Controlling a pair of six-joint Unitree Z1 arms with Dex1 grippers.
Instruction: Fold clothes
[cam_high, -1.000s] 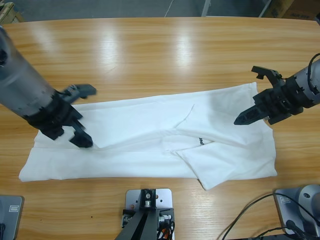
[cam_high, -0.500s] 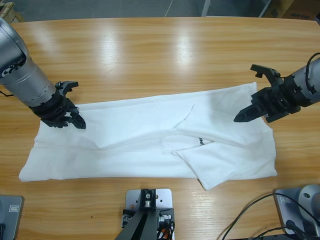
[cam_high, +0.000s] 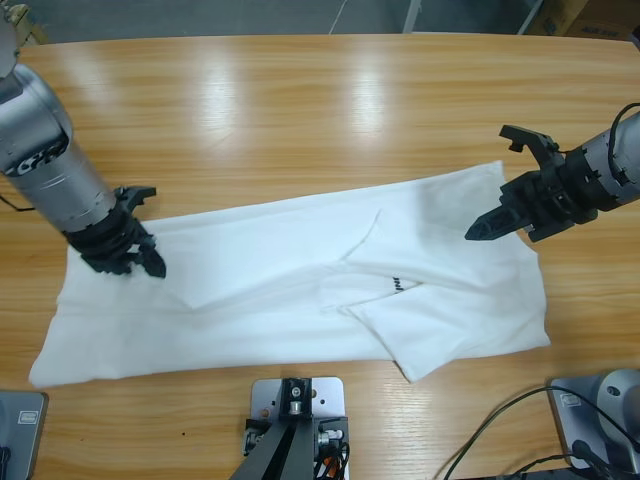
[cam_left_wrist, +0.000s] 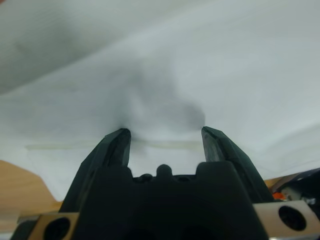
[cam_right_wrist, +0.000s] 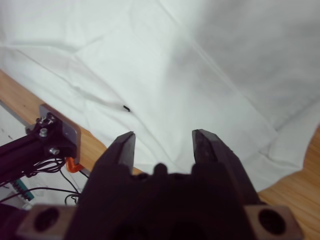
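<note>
The white T-shirt (cam_high: 290, 270) lies flattened lengthwise across the table, with a folded flap and small dark lettering (cam_high: 397, 285) right of centre. My left gripper (cam_high: 140, 262) rests on the shirt's upper left corner. In the left wrist view it (cam_left_wrist: 164, 134) has its jaws apart, tips pressed into the white cloth (cam_left_wrist: 175, 60), which dips into a shadowed fold between them. My right gripper (cam_high: 487, 185) hovers open over the shirt's upper right corner. The right wrist view shows its open jaws (cam_right_wrist: 164, 135) above the cloth (cam_right_wrist: 150, 60), touching nothing.
The wooden table (cam_high: 300, 110) stretches bare behind the shirt up to its far edge. The shirt's lower hem lies close to the table's front edge. Black cables (cam_high: 500, 430) trail at the bottom right.
My left gripper has come down onto the shirt's upper left corner. The shirt's left end has slid down and left. The right gripper has barely moved.
</note>
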